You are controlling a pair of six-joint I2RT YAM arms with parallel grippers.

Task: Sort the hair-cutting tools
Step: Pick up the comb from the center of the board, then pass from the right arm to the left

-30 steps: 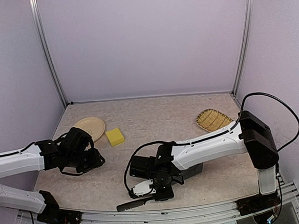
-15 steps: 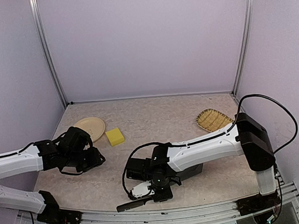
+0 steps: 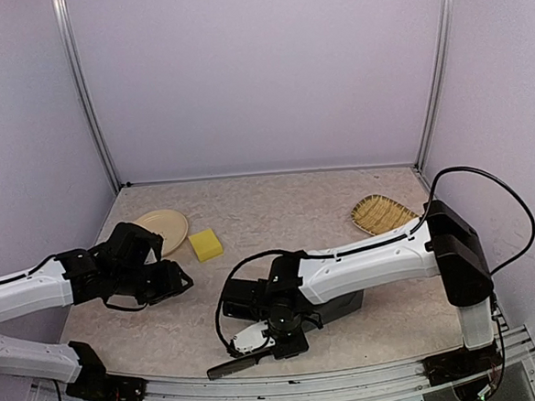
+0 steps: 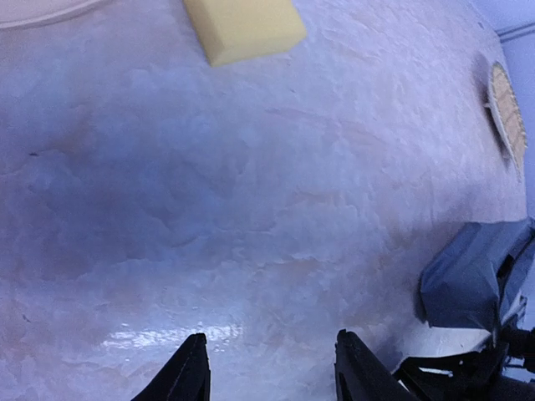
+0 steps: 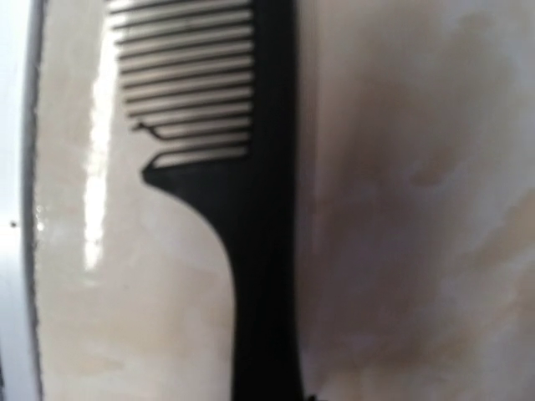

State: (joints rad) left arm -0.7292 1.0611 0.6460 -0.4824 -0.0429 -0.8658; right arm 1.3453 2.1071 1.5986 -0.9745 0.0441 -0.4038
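Right gripper is parked low at the near table edge, right over the black comb. The right wrist cam is filled by the comb, teeth at the top and handle running down. That fits the gripper being at the handle. The fingers aren't visible in either view, so whether they are apart or clamped on it can't be told. Left gripper hovers over bare table with fingers apart and nothing between them, likely just waiting clear of the right arm. The grey pouch sits under the right arm; the yellow sponge and beige plate are behind the left arm. Scissors and clipper aren't visible. Versus a second ago, the right wrist has crept slightly left and higher and the left wrist has re-angled a bit. The comb has moved slightly too.
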